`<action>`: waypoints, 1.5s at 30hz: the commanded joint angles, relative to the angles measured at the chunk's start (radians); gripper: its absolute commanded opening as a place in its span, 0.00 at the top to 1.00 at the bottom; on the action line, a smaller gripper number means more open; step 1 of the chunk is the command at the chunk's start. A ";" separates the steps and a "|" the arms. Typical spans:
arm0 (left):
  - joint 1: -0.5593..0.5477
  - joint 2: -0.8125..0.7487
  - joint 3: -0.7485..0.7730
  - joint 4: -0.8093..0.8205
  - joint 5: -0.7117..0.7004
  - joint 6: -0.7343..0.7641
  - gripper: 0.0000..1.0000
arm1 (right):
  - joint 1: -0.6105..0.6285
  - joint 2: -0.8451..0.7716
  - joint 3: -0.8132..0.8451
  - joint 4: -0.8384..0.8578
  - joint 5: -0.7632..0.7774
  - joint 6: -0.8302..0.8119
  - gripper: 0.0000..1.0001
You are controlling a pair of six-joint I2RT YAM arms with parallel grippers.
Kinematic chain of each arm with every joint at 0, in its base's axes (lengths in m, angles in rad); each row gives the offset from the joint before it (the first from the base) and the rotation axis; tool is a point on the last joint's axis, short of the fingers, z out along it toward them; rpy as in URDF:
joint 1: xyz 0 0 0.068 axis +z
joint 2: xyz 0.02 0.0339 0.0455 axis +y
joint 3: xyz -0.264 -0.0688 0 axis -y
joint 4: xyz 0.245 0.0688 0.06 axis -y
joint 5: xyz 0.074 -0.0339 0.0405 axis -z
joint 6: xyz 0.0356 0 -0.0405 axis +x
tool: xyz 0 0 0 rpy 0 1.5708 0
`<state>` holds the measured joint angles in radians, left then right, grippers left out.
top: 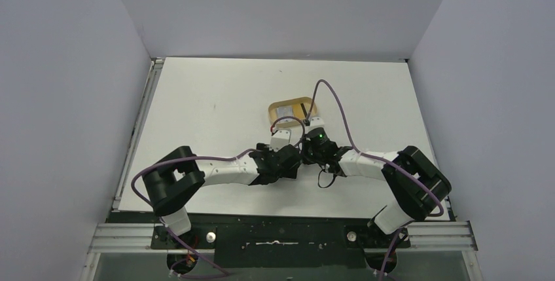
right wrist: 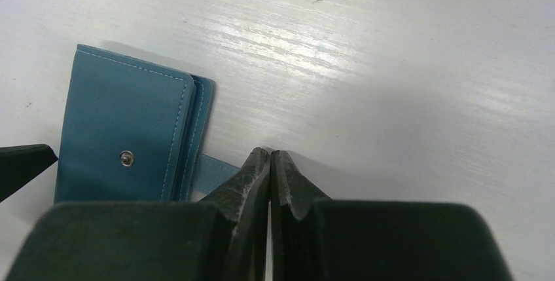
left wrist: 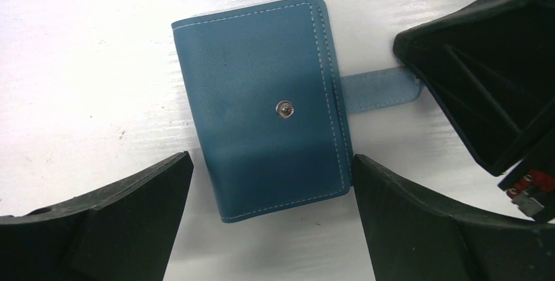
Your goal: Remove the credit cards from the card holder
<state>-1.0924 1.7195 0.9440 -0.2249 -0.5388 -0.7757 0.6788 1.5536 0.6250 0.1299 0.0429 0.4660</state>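
Observation:
The card holder (left wrist: pixel 265 104) is a teal-blue wallet lying folded shut on the white table, with its snap stud (left wrist: pixel 285 108) facing up. Its tab (left wrist: pixel 379 90) is unfastened and sticks out to the right. My left gripper (left wrist: pixel 271 163) is open just above it, with a finger on each side of its near edge. My right gripper (right wrist: pixel 270 153) is shut on the end of the tab, which is pinched between its tips. The holder also shows in the right wrist view (right wrist: pixel 121 143). No credit cards show. In the top view both grippers (top: pixel 300 152) hide the holder.
A tan oval tray (top: pixel 292 112) stands just beyond the two grippers, and a purple cable loops over it. The right gripper's body (left wrist: pixel 484 91) fills the right side of the left wrist view. White table surface (top: pixel 216 104) lies to the left and behind.

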 commanded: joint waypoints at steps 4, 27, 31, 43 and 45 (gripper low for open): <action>0.007 0.031 0.057 -0.054 -0.049 -0.049 0.11 | -0.019 0.000 -0.032 -0.051 0.008 0.005 1.00; 0.114 -0.145 -0.020 -0.137 -0.140 -0.044 0.11 | -0.033 0.009 -0.044 -0.041 -0.017 0.002 1.00; 0.145 -0.141 -0.023 -0.113 -0.134 -0.022 0.11 | -0.033 0.015 -0.042 -0.040 -0.027 0.002 1.00; 0.269 -0.126 0.017 -0.009 -0.102 0.107 0.10 | -0.033 0.030 -0.035 -0.045 -0.035 -0.010 1.00; 0.291 -0.124 0.021 0.035 -0.063 0.149 0.10 | -0.033 0.041 -0.034 -0.042 -0.063 -0.009 1.00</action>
<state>-0.8448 1.6024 0.9268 -0.2863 -0.6228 -0.7181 0.6537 1.5490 0.6106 0.1524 -0.0013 0.4751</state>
